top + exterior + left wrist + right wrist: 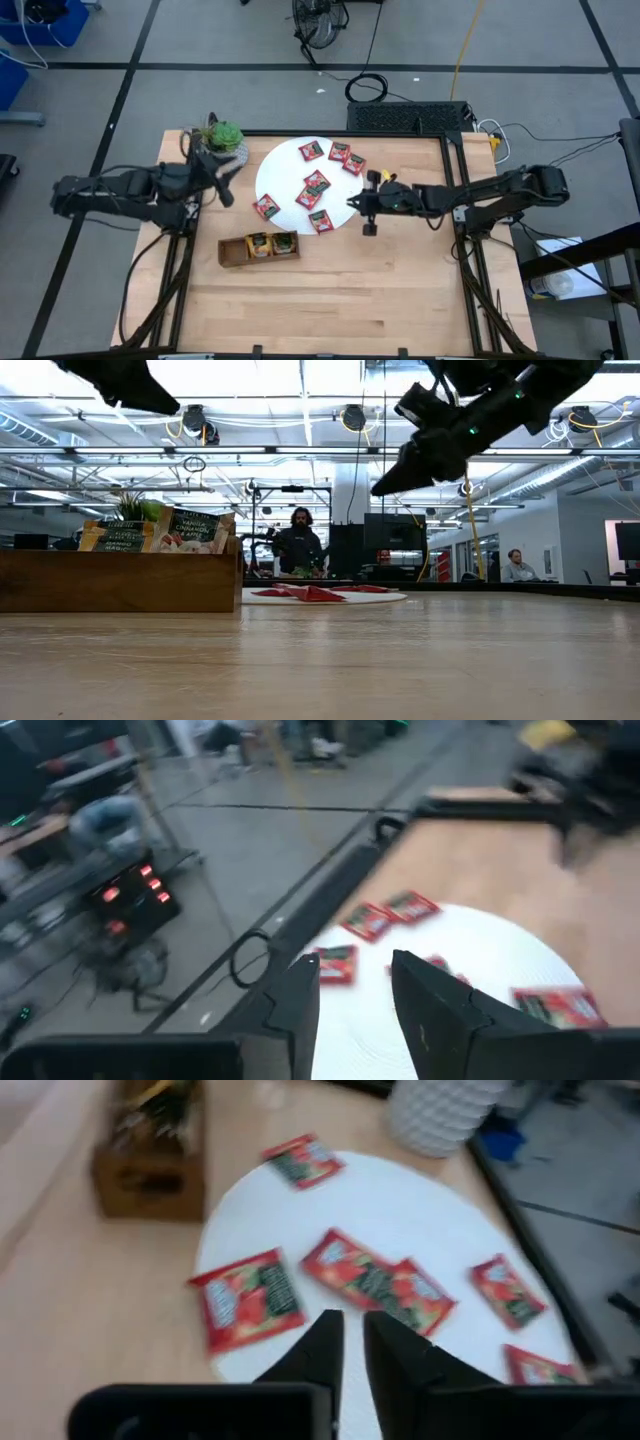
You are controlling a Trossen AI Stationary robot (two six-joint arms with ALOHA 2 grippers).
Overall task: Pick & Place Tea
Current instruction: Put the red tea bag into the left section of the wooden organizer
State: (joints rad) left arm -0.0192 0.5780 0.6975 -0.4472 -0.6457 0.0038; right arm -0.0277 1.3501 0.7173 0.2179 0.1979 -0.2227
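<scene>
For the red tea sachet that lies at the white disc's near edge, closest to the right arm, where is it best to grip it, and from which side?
That sachet lies flat, partly overhanging the white disc's rim. Probably best: come from above with the right end effector and pinch the overhanging edge, where a finger can slip under. It sits apart from the others.

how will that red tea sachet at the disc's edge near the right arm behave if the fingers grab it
The flat red square tea sachet looks thin, so probably light and bendy. Lying flush on the white round disc, it may slide rather than lift. Its glossy wrapper seems likely to slip.
</scene>
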